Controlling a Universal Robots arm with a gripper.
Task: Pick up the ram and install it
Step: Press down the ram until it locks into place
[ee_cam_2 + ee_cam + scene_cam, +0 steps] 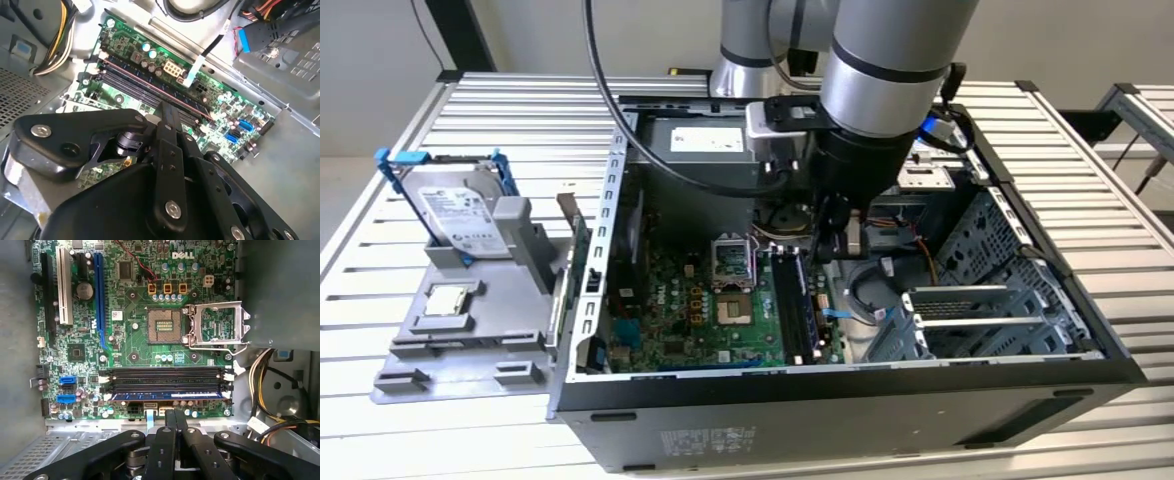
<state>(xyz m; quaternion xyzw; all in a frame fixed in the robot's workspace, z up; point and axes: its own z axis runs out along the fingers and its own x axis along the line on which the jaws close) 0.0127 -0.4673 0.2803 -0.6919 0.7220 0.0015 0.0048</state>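
Observation:
The ram (167,395) is a long thin blue stick lying in one of the black slots (165,377) at the motherboard's edge, with the white end clips (228,375) beside it. In the exterior view the ram (806,300) runs along the slots inside the open case. My gripper (174,416) hangs just above and a little to one side of the ram, fingers pressed together with nothing between them. The gripper (835,238) shows in the exterior view low inside the case, and its shut fingers (168,117) reach over the slots in the second wrist view.
The motherboard's processor socket (167,325) stands open with its metal latch frame (220,325) swung aside. Yellow and black cables (265,370) lie beside the slots. A drive cage (987,300) fills the case's right. Outside, a grey holder carries a silver hard drive (454,210) and a processor chip (450,298).

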